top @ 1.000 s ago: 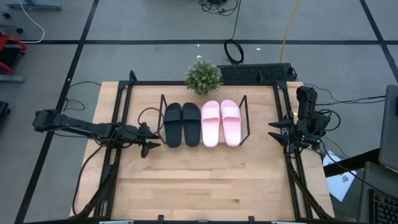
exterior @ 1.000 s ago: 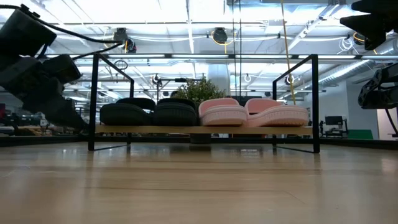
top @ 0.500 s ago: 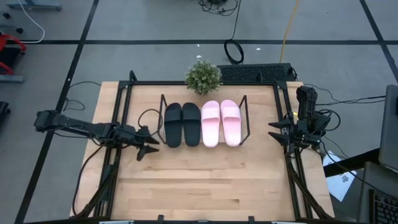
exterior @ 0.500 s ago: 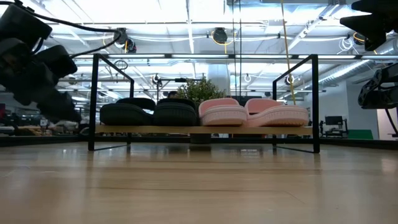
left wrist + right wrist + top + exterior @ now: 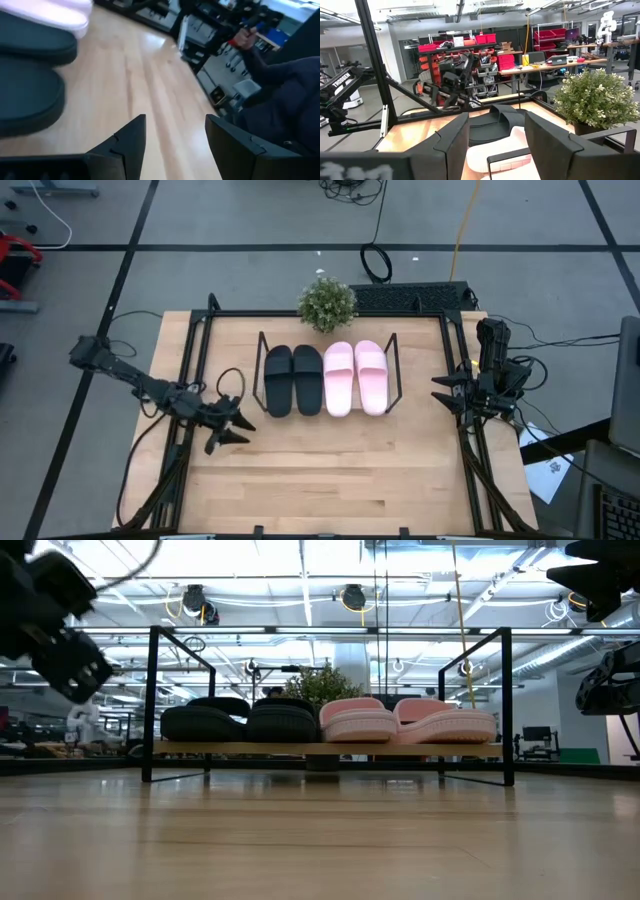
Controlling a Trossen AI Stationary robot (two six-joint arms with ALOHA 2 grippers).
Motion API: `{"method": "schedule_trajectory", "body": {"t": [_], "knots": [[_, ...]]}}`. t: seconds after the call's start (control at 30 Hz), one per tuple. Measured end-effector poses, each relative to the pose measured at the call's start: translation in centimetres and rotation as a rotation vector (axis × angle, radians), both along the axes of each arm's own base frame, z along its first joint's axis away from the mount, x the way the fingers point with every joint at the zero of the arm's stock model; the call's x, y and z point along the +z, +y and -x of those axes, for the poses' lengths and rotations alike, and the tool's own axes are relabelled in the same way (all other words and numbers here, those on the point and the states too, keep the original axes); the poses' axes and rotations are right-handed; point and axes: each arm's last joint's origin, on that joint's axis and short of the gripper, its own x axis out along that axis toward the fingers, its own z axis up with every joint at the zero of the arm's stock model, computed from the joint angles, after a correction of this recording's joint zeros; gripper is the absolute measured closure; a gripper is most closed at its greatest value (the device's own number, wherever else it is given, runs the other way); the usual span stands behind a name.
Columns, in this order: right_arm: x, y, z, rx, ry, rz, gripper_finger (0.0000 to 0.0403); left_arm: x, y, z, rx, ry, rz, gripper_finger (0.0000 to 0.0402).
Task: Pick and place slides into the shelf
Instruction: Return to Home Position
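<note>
Bright ceiling lights glare overhead (low view); table evenly lit.

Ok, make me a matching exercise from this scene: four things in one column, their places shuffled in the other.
Things:
1. black slides
2. pink slides
3. plant
4. left hand

Places:
A. beyond the shelf, at the far edge
B. right half of the shelf
C. over the table, off the shelf's front left corner
D. left half of the shelf

Pairs: 1-D, 2-B, 3-A, 4-C

Plainly a robotics lab or workshop: red parts bins on racks, a cluttered bench, a white robot, strip lights overhead, taped grey floor, trailing cables.
</note>
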Motion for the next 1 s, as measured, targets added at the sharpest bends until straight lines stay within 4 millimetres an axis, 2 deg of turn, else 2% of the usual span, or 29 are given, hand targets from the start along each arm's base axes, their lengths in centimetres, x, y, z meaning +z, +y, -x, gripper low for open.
{"method": "schedule_trajectory", "body": {"t": [0.13, 0.3, 0.4, 0.5, 0.63, 1.0], "knots": [[0.0, 0.0, 0.0, 0.001, -0.001, -0.005, 0.0220, 0.1, -1.1, 0.6, 0.014, -0.026, -0.023, 0.0198], [-0.1, 0.2, 0.0, 0.003, 0.003, 0.019, 0.0220, 0.1, -2.1, 1.4, 0.017, -0.083, -0.136, 0.0200], [-0.1, 0.3, 0.0, 0.017, 0.000, 0.036, 0.0220, -1.0, -2.2, 1.9, 0.074, -0.063, -0.186, 0.0203], [-0.1, 0.5, 0.0, 0.062, -0.037, 0.051, 0.0220, -0.9, -2.3, 2.1, 0.128, -0.071, -0.192, 0.0201], [0.0, 0.6, 0.1, 0.095, -0.054, 0.056, 0.0220, -0.9, -2.6, 2.3, 0.071, -0.081, -0.209, 0.0197], [-0.1, 0.7, 0.1, 0.081, -0.028, 0.092, 0.0220, -1.1, -2.9, 2.8, 0.056, -0.077, -0.233, 0.0200]]}}
